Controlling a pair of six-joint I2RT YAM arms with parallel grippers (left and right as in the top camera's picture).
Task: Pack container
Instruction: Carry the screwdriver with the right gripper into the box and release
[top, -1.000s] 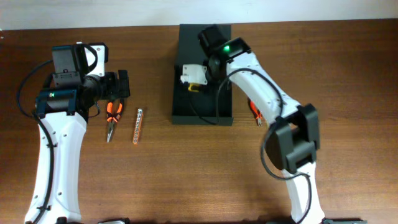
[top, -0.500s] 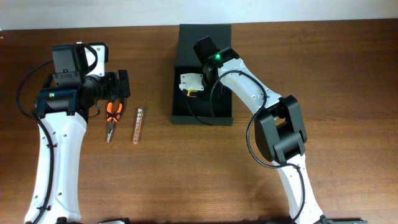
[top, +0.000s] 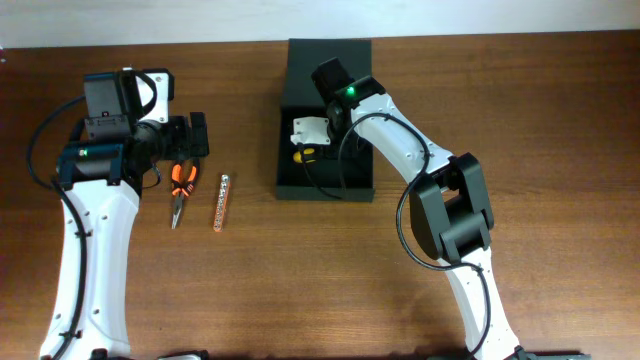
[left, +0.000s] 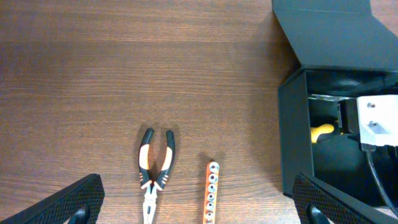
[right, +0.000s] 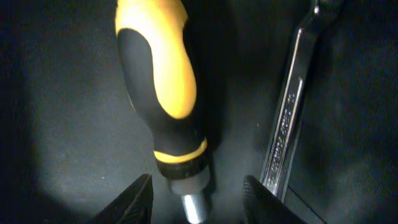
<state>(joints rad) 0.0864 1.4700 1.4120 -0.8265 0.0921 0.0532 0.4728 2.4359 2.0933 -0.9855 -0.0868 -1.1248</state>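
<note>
Yellow and black, the handle of a screwdriver (right: 163, 81) lies on the dark floor of the container (top: 290, 182), and the right end effector (right: 196, 199) is low over its metal neck. Its jaws are partly open. One of the fingers (right: 140, 198) stands just beside the neck on one side. The other finger is clearly apart from the neck on the other side, with dark floor showing between. It has no grip on the screwdriver, which rests on the floor by itself. Whether the nearer finger touches the neck I cannot tell. Just beside the screwdriver, also inside the container, lies a silver wrench (right: 288, 106), almost parallel to it, and the second finger is near this wrench.

The container stands on the wooden bench (top: 560, 120) at the far middle. Its flap lid (top: 328, 58) is folded back and open, and the right arm reaches down into it from above.

The left end effector (top: 195, 135) is on the left side of the bench, well apart from the container. Its jaws are fully wide, and they hold nothing and touch nothing. Near it on the bench lie pliers (left: 155, 167) with orange and black handles. Just beside them, on the container's side, is a narrow orange bit strip (left: 211, 190) with a row of holes.
</note>
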